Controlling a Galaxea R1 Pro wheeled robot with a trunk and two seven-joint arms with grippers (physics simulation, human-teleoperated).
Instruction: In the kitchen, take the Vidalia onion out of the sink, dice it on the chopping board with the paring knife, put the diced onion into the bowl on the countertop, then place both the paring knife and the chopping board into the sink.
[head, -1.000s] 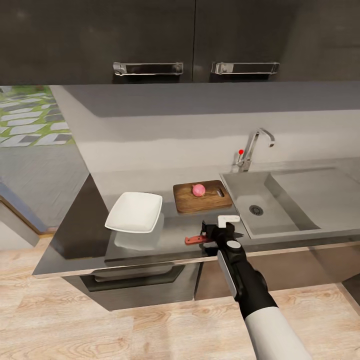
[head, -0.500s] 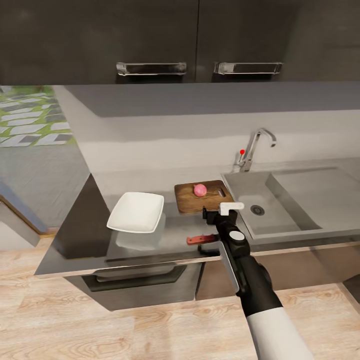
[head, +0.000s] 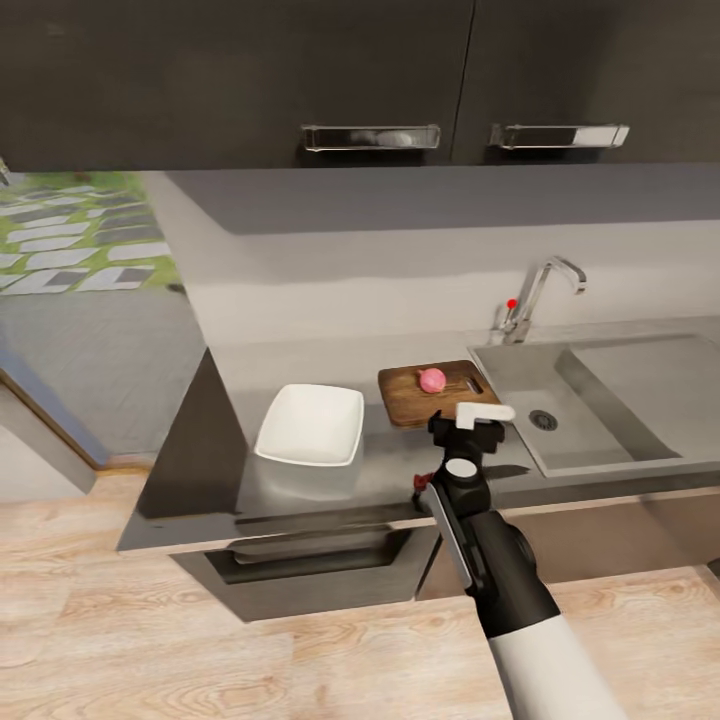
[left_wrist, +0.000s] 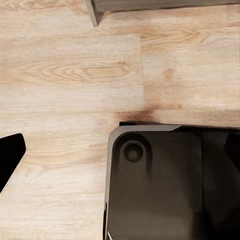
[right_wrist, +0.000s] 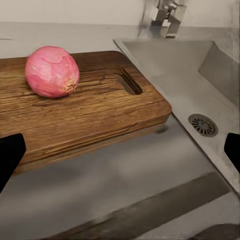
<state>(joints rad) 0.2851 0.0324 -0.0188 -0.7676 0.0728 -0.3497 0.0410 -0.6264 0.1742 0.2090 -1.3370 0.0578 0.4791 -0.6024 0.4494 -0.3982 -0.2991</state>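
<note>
The right hand (head: 470, 425) hangs wide and empty over the table (head: 330, 480), fingertips at the right wrist view's edges. The one knife (head: 421, 487) lies behind and under it, toward the table's front edge (mostly hidden by the wrist). Ahead sits one board (right_wrist: 85, 115) carrying one onion (right_wrist: 52, 71); one bowl (head: 310, 425) beside it, one sink (head: 600, 400) opposite.

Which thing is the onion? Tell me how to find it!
Find the steel sink with its tap. Right beside it on the dark countertop lies a brown wooden chopping board. The onion is the small round pink ball sitting on that board, unlike the white bowl nearby.
</note>
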